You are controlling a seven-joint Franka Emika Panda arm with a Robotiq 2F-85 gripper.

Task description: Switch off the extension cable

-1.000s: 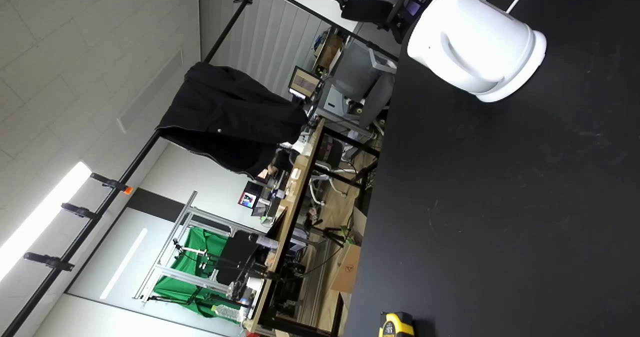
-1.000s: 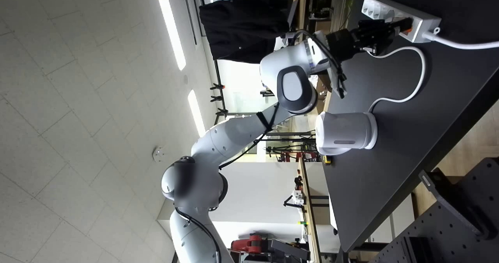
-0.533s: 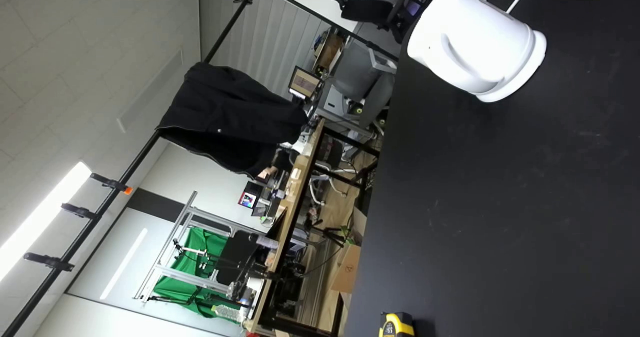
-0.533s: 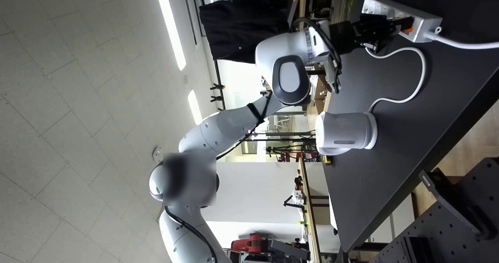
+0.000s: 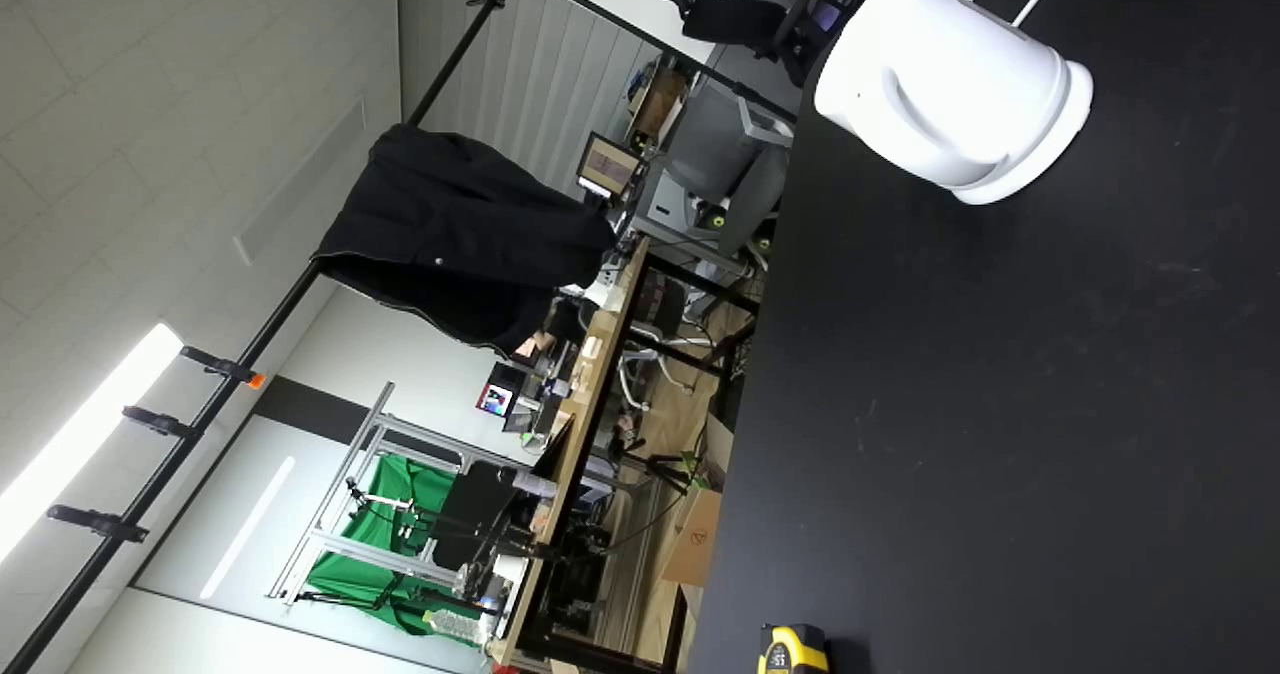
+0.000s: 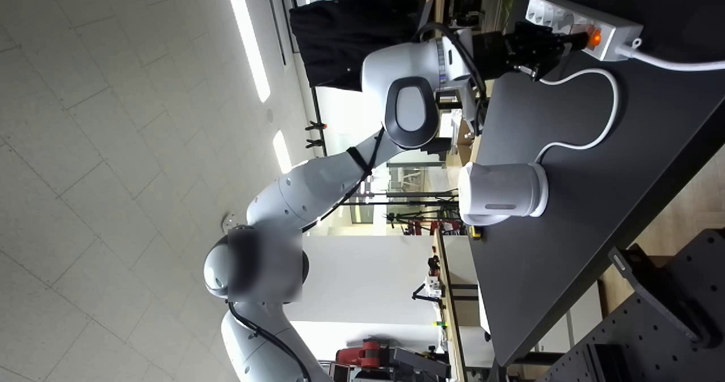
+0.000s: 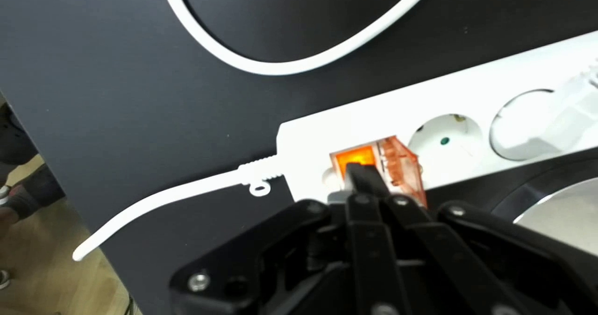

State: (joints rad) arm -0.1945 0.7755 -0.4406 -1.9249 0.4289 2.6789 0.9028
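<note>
Scanning left to right in an exterior view, you find the white kettle (image 6: 501, 186) standing on the dark table (image 6: 589, 212), at seven o'clock from the extension cable (image 6: 592, 15). In your wrist view, its white lead (image 7: 180, 194) runs toward eight o'clock from the socket strip (image 7: 406, 111). Right of that lead glows the orange switch (image 7: 356, 154); your gripper (image 7: 362, 172) sits at six o'clock from it, fingers together, tips overlapping its lower edge. You cannot tell whether they touch. Just beside the switch, at three o'clock, you see a round socket (image 7: 446, 143).
</note>
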